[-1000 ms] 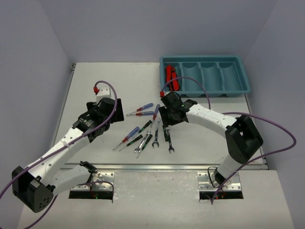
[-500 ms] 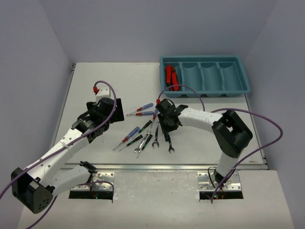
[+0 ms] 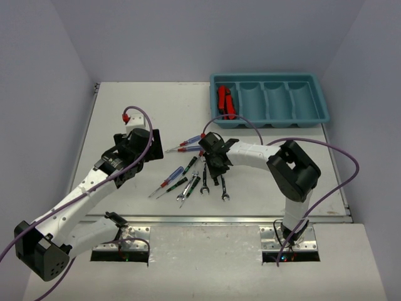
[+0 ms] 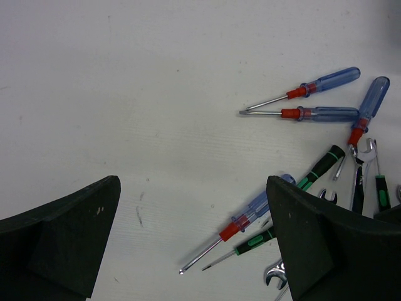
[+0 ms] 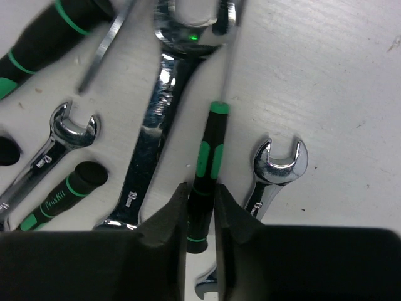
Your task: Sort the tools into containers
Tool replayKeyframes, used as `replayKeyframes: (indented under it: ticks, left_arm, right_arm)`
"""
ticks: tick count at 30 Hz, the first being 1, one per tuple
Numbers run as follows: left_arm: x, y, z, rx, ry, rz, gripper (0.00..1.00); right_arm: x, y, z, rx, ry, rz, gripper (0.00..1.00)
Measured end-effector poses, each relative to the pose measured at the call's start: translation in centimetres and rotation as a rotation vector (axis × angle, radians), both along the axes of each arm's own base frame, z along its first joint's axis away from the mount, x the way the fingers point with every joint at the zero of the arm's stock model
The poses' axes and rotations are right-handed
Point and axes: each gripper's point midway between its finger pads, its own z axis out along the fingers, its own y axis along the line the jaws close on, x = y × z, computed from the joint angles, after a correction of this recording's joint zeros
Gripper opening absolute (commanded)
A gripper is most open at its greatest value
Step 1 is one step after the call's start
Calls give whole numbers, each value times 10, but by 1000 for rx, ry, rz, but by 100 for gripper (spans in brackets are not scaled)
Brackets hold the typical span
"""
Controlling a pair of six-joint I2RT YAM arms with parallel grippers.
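Here the right jaws are down among the loose tools in the middle of the table [image 3: 138, 113]. They are closed on the handle of a thin black-and-green screwdriver [image 5: 205, 157], pressing against both sides of it. In the right wrist view, that screwdriver lies between a long silver wrench [image 5: 153, 132] on its left and a shorter wrench [image 5: 276, 169] on its right. The left jaws stand wide open with nothing between them, hovering above bare table just left of the cluster. Four blue-handled screwdrivers [image 4: 326, 114] and three other green-banded screwdrivers [image 4: 316, 169] lie in that cluster. The teal tray [image 3: 266, 76] sits at the far right of the table, well apart from the cluster. Red-and-black folding knives [image 3: 224, 100] lie in its leftmost compartment.
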Motion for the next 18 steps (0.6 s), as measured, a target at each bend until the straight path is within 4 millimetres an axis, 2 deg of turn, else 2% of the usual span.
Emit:
replayKeyframes:
  ticks: [7, 10, 12, 15, 18]
  left_arm:
    - [0, 0, 0, -1, -2, 0, 100]
    - [0, 0, 1, -1, -3, 0, 100]
    - [0, 0, 1, -2, -4, 0, 100]
    - [0, 0, 2, -4, -6, 0, 100]
    - [0, 0, 2, -4, -9, 0, 100]
  right_arm:
    - [1, -2, 5, -25, -11, 1, 2]
    - [11, -7, 27, -46, -53, 11, 0]
    - [30, -9, 51, -35, -100, 2, 0]
    - [80, -20, 97, 10, -208, -56, 0]
    - [134, -54, 141, 32, -315, -141, 0]
